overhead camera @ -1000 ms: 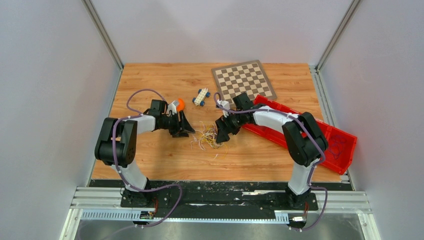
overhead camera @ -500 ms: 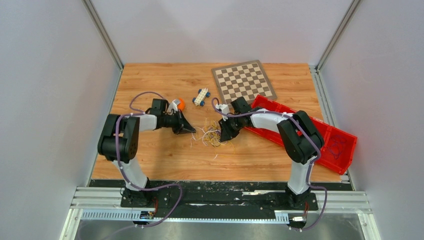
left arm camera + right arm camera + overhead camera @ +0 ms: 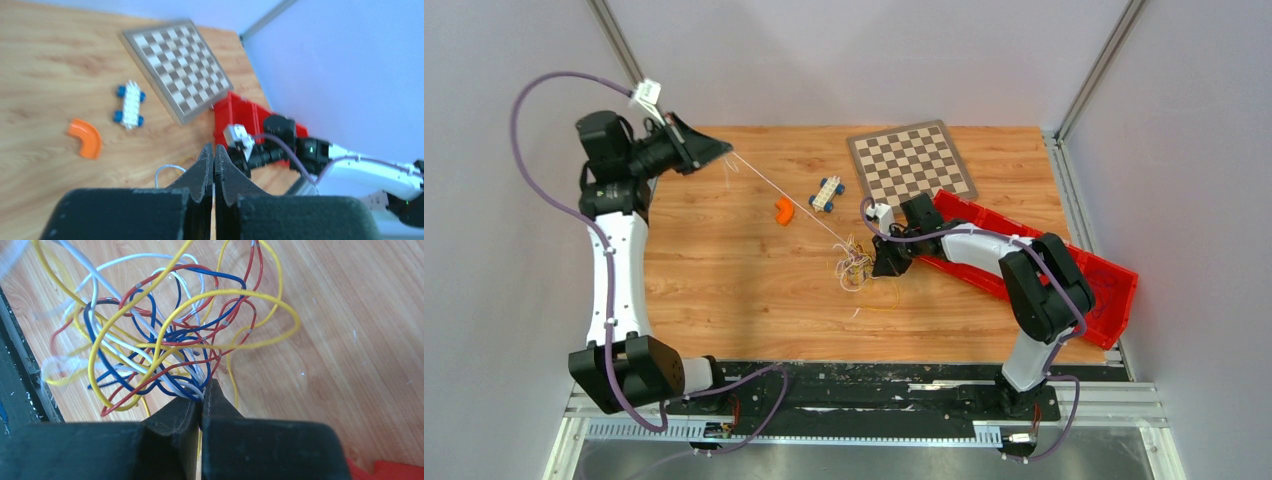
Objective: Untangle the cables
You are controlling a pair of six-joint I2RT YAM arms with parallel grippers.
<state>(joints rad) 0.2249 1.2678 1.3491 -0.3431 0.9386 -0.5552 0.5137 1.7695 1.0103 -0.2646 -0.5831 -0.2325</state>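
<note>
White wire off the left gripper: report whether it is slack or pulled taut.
Taut. The white wire runs dead straight from the shut left gripper to the tangle of wires, held by the shut right gripper.

1. Top external view: a fixed camera above and behind the arm bases (image 3: pixel 1024 375) looks down on the whole wooden table (image 3: pixel 724 290) from far off.
2. Left wrist view: from high over the table's far left corner, it faces past the left tool (image 3: pixel 214 150) across to the chessboard (image 3: pixel 175 65), the red bin (image 3: pixel 232 107) and the right arm (image 3: pixel 350 167), all shared with the overhead view.
3. Right wrist view: very close above the table, it looks past the right tool (image 3: pixel 204 397) into the cables (image 3: pixel 165 335), the tangle seen mid-table from overhead.
</note>
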